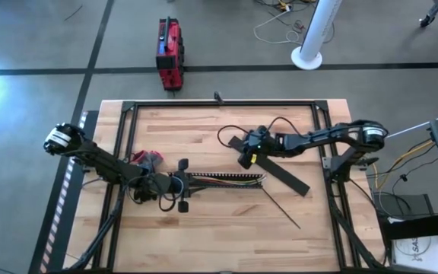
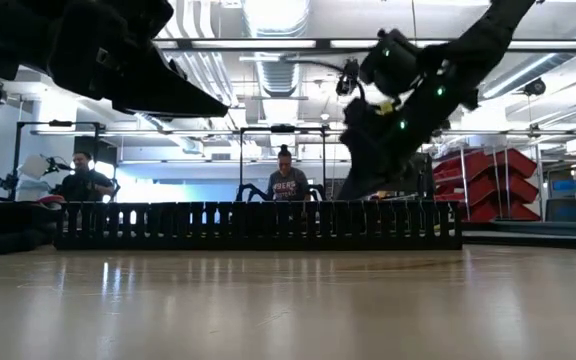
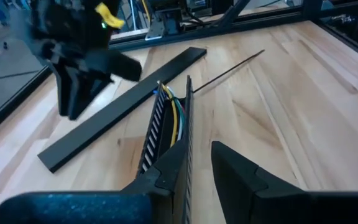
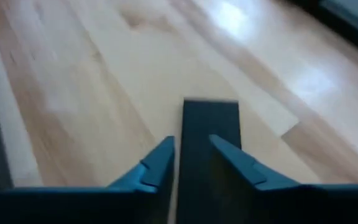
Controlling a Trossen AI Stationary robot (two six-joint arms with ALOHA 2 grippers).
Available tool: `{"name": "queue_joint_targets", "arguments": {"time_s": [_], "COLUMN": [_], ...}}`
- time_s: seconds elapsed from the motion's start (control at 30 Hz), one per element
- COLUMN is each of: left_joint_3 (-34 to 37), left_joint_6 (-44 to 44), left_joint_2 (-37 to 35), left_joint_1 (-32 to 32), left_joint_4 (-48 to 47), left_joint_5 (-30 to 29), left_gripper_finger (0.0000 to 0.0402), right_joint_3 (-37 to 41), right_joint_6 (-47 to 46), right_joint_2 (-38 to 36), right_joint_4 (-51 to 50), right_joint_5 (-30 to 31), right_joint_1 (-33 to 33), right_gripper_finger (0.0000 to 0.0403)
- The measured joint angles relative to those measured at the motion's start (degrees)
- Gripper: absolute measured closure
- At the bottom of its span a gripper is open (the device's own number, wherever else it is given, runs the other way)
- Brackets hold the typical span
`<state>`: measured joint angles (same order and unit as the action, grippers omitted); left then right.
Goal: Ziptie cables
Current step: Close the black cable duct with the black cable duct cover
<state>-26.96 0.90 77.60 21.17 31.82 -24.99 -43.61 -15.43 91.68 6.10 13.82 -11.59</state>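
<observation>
The cables [image 1: 234,180], thin blue, green and yellow wires [image 3: 174,115], lie inside a black perforated duct [image 1: 223,177] on the table's middle. The ziptie [image 1: 281,208], a thin black strip [image 3: 229,70], lies flat on the wood to the right of the duct. My left gripper [image 3: 197,155] stands open at the duct's left end [image 1: 191,183], one finger over the channel and one outside its wall. My right gripper [image 1: 245,157] is open above a flat black bar [image 1: 276,173] that lies slantwise beyond the duct. My left gripper straddles the duct's side wall [image 3: 188,134]; wood shows between that wall and the outer finger [image 3: 241,174], and I cannot tell whether the other finger touches the duct. My right gripper hovers over the flat bar with its fingers apart, near the bar's far-left end [image 4: 210,109]. The fingers slant down from the table's right and point along the bar. In the left wrist view the bar [image 3: 123,106] rests flat on the table.
A black metal frame [image 1: 219,104] borders the tabletop. A red case [image 1: 169,53] and a white post base [image 1: 308,57] stand on the floor beyond the far edge. Bare wood spreads along the near edge [image 1: 226,243]. Two people [image 2: 285,185] sit in the room behind.
</observation>
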Motion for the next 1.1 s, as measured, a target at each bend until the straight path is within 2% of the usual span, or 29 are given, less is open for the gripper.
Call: {"name": "queue_joint_targets", "arguments": {"time_s": [0.27, 0.43, 0.63, 0.8, 0.9, 1.1], "left_joint_3": [0.00, 0.00, 0.06, 0.07, 0.09, 0.09], "left_joint_6": [-4.35, -8.06, -11.04, -12.46, -12.60, -13.02], "left_joint_2": [0.00, 0.00, 0.02, 0.02, 0.02, 0.02], "left_joint_1": [0.00, 0.00, 0.07, 0.17, 0.17, 0.17], "left_joint_4": [-0.27, -1.54, -2.06, -2.41, -2.46, -2.44], "left_joint_5": [0.04, 0.07, 0.20, 0.20, 0.20, 0.15], "left_gripper_finger": [0.0332, 0.0330, 0.0339, 0.0337, 0.0333, 0.0335], "right_joint_3": [3.29, 5.24, 4.93, 1.92, -0.68, -1.76], "right_joint_6": [4.21, 6.14, 11.40, 21.33, 25.83, 26.59], "right_joint_2": [5.81, 8.08, 12.97, 16.84, 17.64, 14.59], "right_joint_4": [9.15, 12.06, 18.02, 19.75, 18.97, 17.72], "right_joint_5": [-2.87, -5.93, -15.83, -23.00, -23.64, -25.11], "right_joint_1": [-4.53, -7.40, -9.33, -11.20, -12.09, -14.10], "right_gripper_finger": [0.0202, 0.0155, 0.0159, 0.0179, 0.0187, 0.0181]}}
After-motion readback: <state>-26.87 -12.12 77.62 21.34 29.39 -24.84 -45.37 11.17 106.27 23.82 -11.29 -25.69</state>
